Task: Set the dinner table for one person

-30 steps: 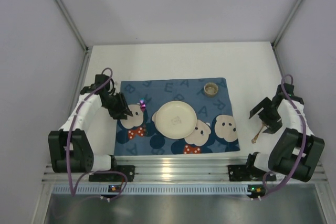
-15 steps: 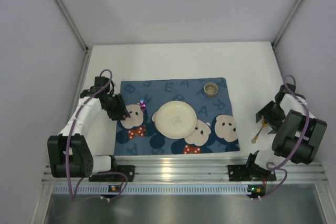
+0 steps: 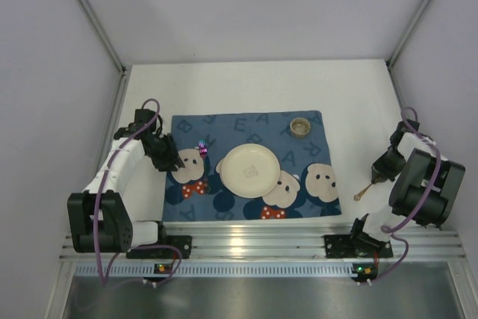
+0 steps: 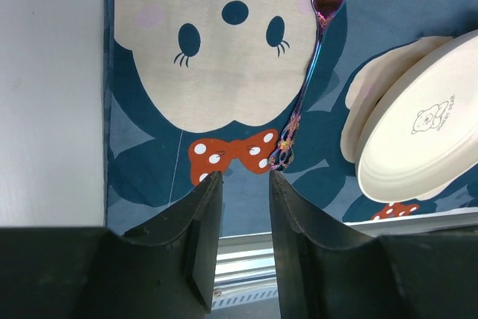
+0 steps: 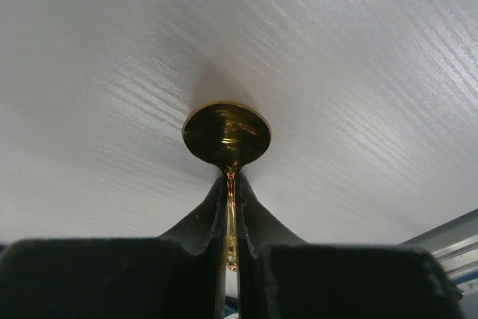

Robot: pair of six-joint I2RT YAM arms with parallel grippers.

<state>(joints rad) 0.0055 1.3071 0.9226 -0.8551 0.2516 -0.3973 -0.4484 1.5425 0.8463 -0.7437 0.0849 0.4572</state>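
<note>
At the bottom of the top view, both arm bases sit on a metal rail (image 3: 254,233). Just above it at lower right, the right gripper (image 3: 377,177) is low over the bare table (image 3: 254,87). In the right wrist view its fingers (image 5: 205,214) are clenched on the thin handle of a gold spoon (image 5: 226,134), whose bowl is at centre frame against the white top.

At centre left, the left gripper (image 3: 178,160) hangs over the blue placemat (image 3: 224,125). Its fingers (image 4: 202,214) are released with a narrow gap and grasp nothing. Just beyond their tips lies a purple fork (image 4: 310,65), running toward the upper right of the left wrist view.

A cream plate (image 3: 249,169) sits mid-mat, right of the fork. A small cup (image 3: 300,126) stands at the mat's upper right corner.

The table spans the enclosure floor from the rail to the back wall, with the mat on its lower middle.
</note>
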